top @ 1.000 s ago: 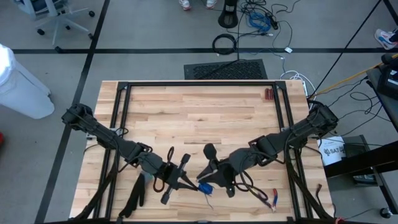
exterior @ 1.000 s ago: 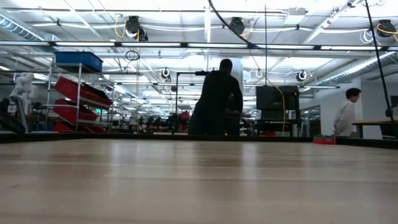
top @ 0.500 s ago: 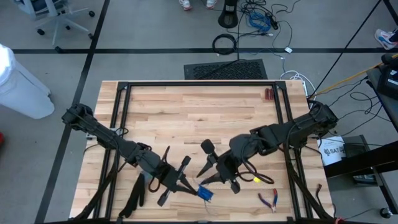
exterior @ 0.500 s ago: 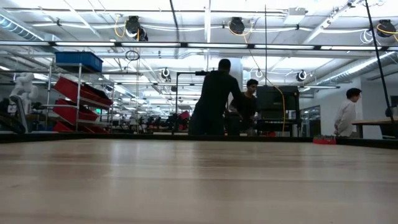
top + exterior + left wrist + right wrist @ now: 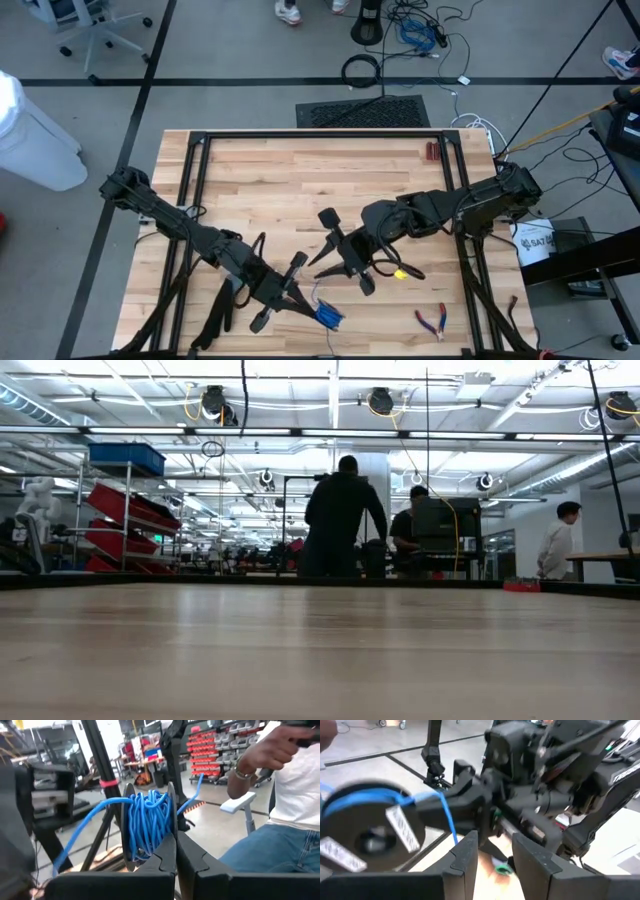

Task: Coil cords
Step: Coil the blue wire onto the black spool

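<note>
Blue cord [image 5: 147, 827] coil pinched in left tool [image 5: 300, 300] near table [image 5: 300, 170] edge, right tool [image 5: 340, 262] spread.

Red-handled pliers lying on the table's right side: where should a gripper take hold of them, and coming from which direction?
Probably from straight above, closing across both handles: the red-handled pliers lie flat on the wooden table, with bare wood around them.
</note>
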